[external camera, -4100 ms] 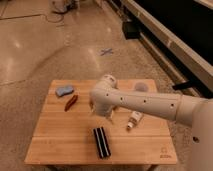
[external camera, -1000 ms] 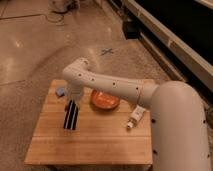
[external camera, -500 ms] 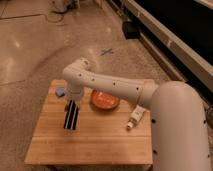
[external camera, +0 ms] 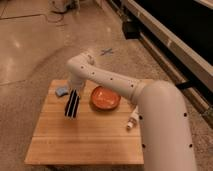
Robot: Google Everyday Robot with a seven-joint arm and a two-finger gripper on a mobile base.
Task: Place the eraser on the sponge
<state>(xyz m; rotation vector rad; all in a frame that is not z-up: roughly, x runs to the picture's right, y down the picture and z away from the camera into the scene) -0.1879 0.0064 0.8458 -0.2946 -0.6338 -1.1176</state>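
Meanwhile, eraser (external camera: 72, 106) had left table (external camera: 90, 142) front edge; I had it clamped in closed end effector (external camera: 75, 93) near back-left corner, just beside sponge (external camera: 62, 91), not on it. Placement looked close.

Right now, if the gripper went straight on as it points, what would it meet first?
The gripper, shut on the black oblong eraser with a pale stripe, points down. The eraser would probably meet the wooden table first; the small light-blue sponge seems to lie beside it, though depth is unclear.
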